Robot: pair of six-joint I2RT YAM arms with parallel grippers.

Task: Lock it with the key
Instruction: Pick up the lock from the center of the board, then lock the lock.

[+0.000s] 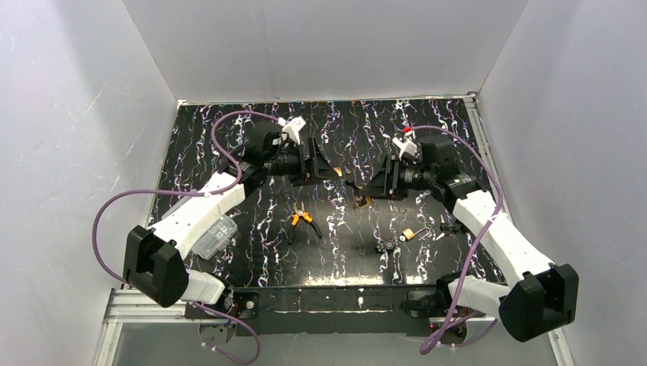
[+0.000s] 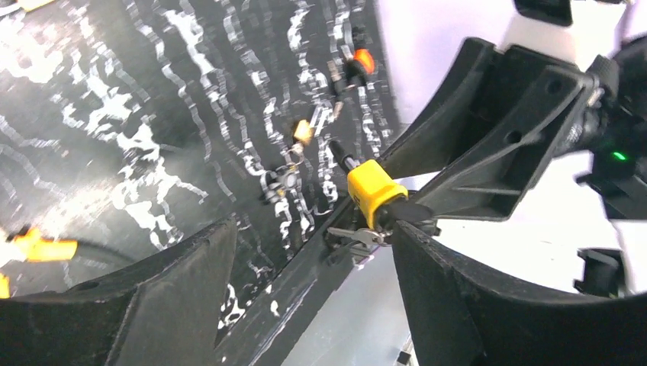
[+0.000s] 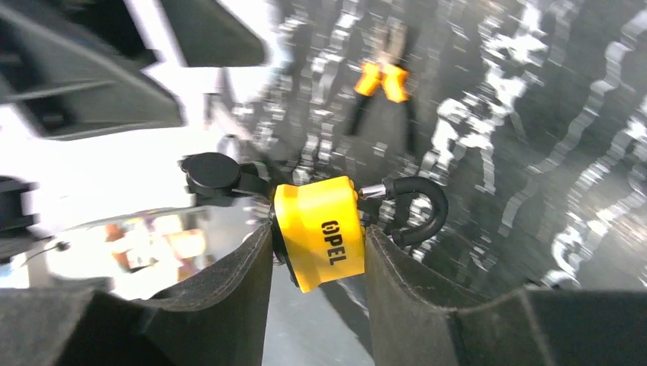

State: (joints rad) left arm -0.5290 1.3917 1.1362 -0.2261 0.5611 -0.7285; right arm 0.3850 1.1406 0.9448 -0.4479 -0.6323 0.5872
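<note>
While both arms reach inward and meet above the surface (image 1: 343, 263), the right end effector (image 3: 319, 238) clamps the yellow padlock (image 3: 317, 217), with the key (image 3: 210, 174) inserted. The left end effector (image 2: 313, 227) is spread wide, the key head by one fingertip. A clear box (image 1: 214, 236) lies beside the left arm, its contents indistinct.

Top cam: fixed high behind the arm bases, tilted down and forward, far enough out to take in the whole table (image 1: 358, 130). Left wrist cam: tight, left fingers (image 2: 152, 305) across the lower frame, facing the right arm. Right wrist cam: tight, right fingers (image 3: 191, 320) along the bottom, facing the left arm. Both wrist views share the padlock (image 3: 317, 229); all three catch the orange pliers (image 1: 304, 221).
</note>
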